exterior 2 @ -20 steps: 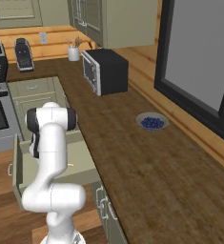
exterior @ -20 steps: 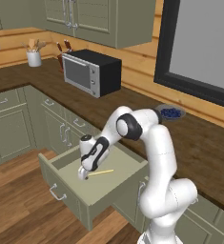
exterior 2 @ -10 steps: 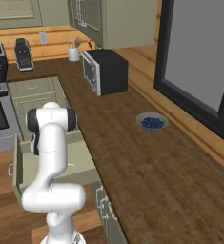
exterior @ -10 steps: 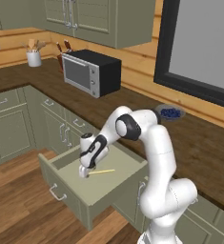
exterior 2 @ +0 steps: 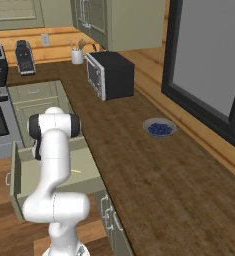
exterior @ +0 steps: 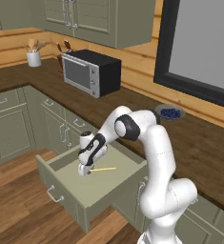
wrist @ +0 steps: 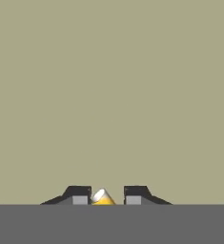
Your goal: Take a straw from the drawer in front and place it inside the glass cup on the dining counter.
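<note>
the straw (exterior: 103,169) is held just off the floor of the open drawer (exterior: 108,190). the pincer (exterior: 85,171) is closed on its near end, with the tip between the fingers (wrist: 80,194). it looks light, thin and likely slick, apt to roll; keep the pinch gentle.

A white robot arm (exterior 2: 51,165) bends down over the open sage-green drawer (exterior 2: 49,167) at the left, where a short stretch of the pale-yellow straw (exterior 2: 76,171) shows sticking out from its gripper. To the right, a dark wood surface (exterior 2: 154,175) carries a black microwave (exterior 2: 111,75), a utensil cup (exterior 2: 77,55) farther back, and a bowl of blueberries (exterior 2: 159,127).
</note>
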